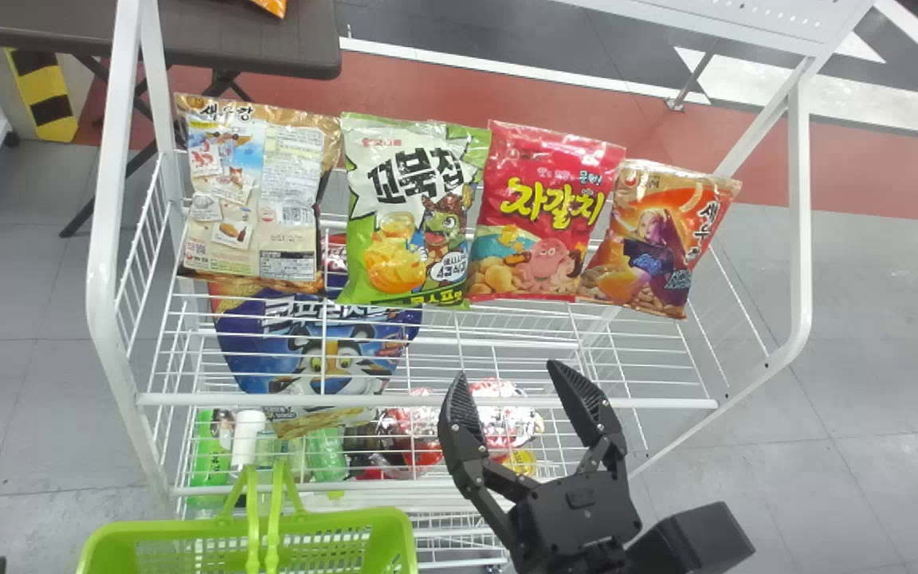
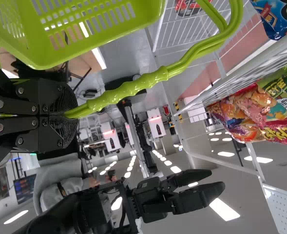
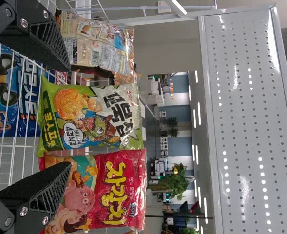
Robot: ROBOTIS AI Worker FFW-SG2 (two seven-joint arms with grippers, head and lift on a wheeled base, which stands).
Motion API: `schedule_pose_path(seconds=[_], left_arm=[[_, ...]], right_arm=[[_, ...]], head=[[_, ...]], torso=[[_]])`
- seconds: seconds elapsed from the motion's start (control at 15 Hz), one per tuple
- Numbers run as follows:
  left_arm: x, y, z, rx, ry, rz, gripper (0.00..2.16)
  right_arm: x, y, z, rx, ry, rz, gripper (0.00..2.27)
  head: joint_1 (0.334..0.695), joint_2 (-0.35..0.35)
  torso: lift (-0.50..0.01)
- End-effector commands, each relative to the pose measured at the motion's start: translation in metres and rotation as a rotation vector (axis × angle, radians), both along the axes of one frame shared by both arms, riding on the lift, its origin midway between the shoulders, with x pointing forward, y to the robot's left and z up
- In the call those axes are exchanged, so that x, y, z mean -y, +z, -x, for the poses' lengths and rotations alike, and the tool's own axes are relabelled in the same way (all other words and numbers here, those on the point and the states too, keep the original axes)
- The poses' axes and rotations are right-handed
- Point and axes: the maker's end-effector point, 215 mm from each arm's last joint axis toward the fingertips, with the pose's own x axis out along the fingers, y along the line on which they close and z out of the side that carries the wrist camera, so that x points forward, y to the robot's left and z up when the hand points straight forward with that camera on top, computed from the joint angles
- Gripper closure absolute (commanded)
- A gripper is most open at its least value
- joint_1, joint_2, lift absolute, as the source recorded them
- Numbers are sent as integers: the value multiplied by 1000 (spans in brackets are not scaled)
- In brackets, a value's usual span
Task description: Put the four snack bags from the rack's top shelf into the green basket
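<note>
- Holds the right tool just in front of the rack, pointed toward the bags and apart from them, with both fingers spread wide and nothing between.
- Grips the handle of the green basket with the left tool, closed tight around it.
- Keeps the basket in front of the rack, toward the left, at the bottom edge of the head view.
- Has all four snack bags in a row on the wire top shelf, outside the basket.
- Starts the row at the left with the beige bag, turned to show panels of small print and pictures.
- Continues with the green bag, then the red bag, each with its front toward the robot.
- Ends at the right with the orange bag, tilted with its top to the right and touching the red bag's edge.
- Shows a large blue bag with a cartoon tiger beneath the left part of the top shelf, seen through the wires.
- Carries more goods farther down, among them a white bottle and a shiny red-and-white packet.
- Includes a perforated white panel on the rack, above the bags.
</note>
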Motion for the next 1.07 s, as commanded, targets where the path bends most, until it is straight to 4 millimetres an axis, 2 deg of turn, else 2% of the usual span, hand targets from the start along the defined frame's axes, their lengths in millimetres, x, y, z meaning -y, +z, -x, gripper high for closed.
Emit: schedule_pose_path(seconds=[0.0,0.67,0.8,0.93,1.0], left_arm=[[0,-1,2,-4,-1,-2,2118],[0,-1,5,-10,-2,0,2118],[1,-1,6,-12,-4,1,2118],[2,-1,5,-6,-8,-1,2118],[4,-1,4,-5,-11,1,2118]], right_arm=[[0,0,0,0,0,0,140],[0,-5,-4,-9,2,5,140],[-10,-10,-25,-18,19,16,140],[-37,-15,-60,-43,61,12,144],[-58,-23,-82,-77,95,19,144]], head=[[695,-316],[695,-319],[695,-317],[695,-298],[695,-281]], torso=[[0],[0],[0],[0],[0]])
